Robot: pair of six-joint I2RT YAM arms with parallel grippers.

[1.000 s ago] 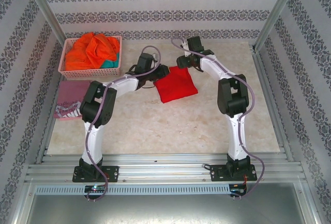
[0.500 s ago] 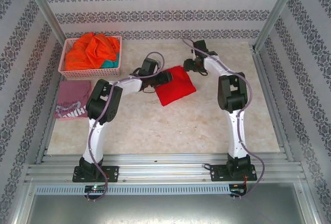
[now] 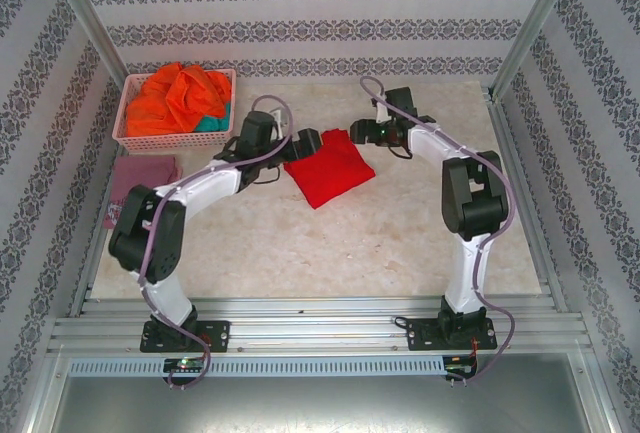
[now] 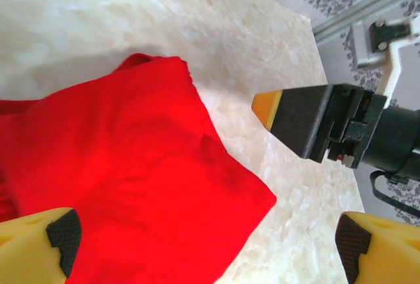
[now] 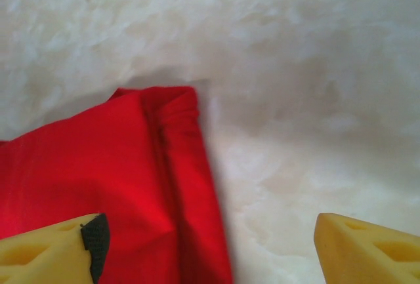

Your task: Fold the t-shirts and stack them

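Red t-shirt (image 3: 328,168): folded to a rough square, lies flat on pale marble-look table (image 3: 380,243), centre-far, between the two grippers.

Left gripper (image 3: 305,141): sits just beside shirt's far left corner. Fingers (image 4: 56,238) spread wide in wrist view, one over red cloth, other over bare table. Clamps nothing. Contact with cloth: cannot tell.

Right gripper (image 3: 362,134): sits just beside shirt's far right corner. Fingers (image 5: 62,244) likewise well apart, one above cloth, other above table. Nothing gripped. From left wrist view, shows as one black finger with orange tip, off shirt's edge over table.

Stitched hem runs along shirt's edge in right wrist view.

Pink lattice basket (image 3: 170,140): far left, holds crumpled orange t-shirts (image 3: 180,93), with teal t-shirt (image 3: 210,125) peeking at near right corner.

Maroon t-shirt (image 3: 145,171): flat on table just nearside of basket, partly hidden by left arm.
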